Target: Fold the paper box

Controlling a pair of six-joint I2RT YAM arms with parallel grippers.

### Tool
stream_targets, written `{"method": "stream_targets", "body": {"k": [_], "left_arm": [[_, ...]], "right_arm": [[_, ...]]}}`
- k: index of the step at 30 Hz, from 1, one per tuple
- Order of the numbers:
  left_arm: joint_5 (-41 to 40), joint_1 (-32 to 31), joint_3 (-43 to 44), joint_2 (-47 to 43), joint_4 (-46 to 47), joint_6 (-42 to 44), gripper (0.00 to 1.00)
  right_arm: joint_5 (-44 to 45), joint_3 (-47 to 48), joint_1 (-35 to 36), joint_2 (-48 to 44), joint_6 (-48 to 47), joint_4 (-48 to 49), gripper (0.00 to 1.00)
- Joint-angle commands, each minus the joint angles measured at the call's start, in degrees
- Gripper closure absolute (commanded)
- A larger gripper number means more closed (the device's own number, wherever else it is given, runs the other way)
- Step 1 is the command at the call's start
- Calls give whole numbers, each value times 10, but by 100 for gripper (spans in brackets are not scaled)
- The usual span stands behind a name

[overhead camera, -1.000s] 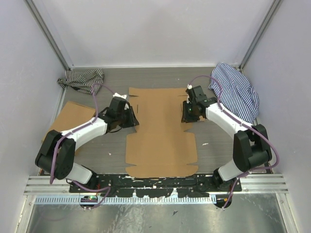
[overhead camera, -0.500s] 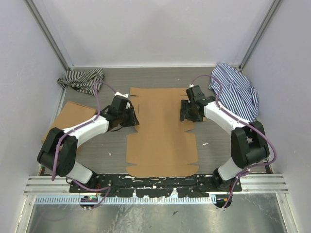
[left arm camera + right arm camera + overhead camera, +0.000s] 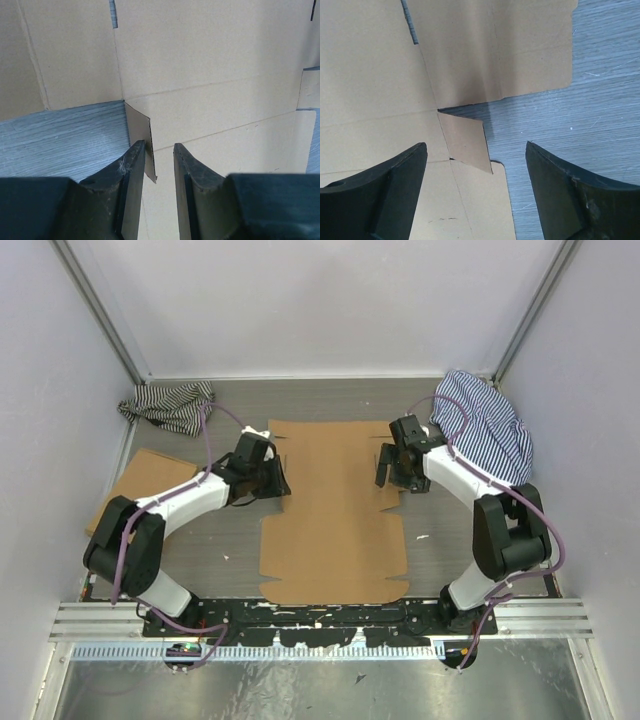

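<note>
Paper box (image 3: 333,510) tab (image 3: 141,137) between left jaws, perhaps touching; right jaws wide

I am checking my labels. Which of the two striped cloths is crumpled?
The black-and-white cloth in the far left corner; the blue-striped cloth at the right lies spread out.

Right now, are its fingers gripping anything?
Left fingers: narrowly open around a cardboard flap, not clamped.
Right fingers: wide open, holding nothing.
</note>
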Motion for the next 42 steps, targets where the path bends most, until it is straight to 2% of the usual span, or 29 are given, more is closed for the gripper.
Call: {"method": "stream_targets", "body": {"k": [1, 15, 18, 24, 42], "left_arm": [[8, -3, 25, 10, -1, 3, 63], [22, -22, 63, 57, 3, -1, 64], [24, -23, 65, 65, 3, -2, 64], [34, -24, 69, 80, 13, -4, 64], [19, -32, 77, 163, 17, -12, 67]], "right_arm": [[-24, 3, -2, 14, 6, 25, 16], [-140, -2, 0, 14, -14, 64, 31], [-127, 2, 0, 13, -15, 59, 31], [-172, 1, 11, 9, -25, 79, 34], [-155, 15, 53, 121, -5, 107, 39]]}}
